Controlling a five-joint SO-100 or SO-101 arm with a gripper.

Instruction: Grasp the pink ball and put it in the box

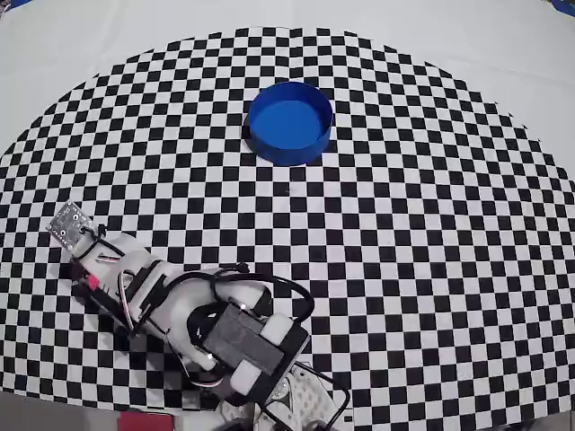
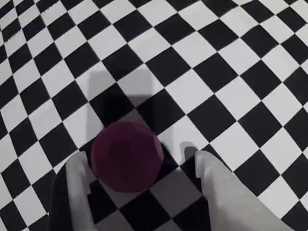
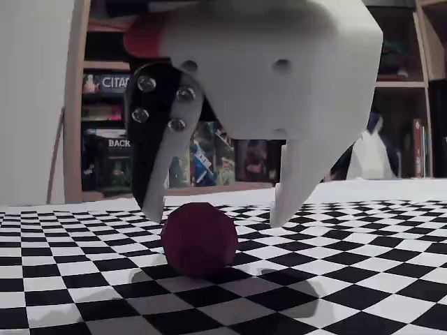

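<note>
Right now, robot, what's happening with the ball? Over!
Gripper open, fingertips either side of the ball, above it. Ball on the mat, not grasped yet. Box empty, far across the mat. Nothing in the way.

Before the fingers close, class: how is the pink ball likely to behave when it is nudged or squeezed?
The pink ball looks round and rests on a flat checkered mat, so an off-centre nudge would probably roll it away. The gripper is open with a finger on each side, which should trap it if they close evenly. Its surface looks matte and slightly faceted, so it probably won't slip much.
</note>
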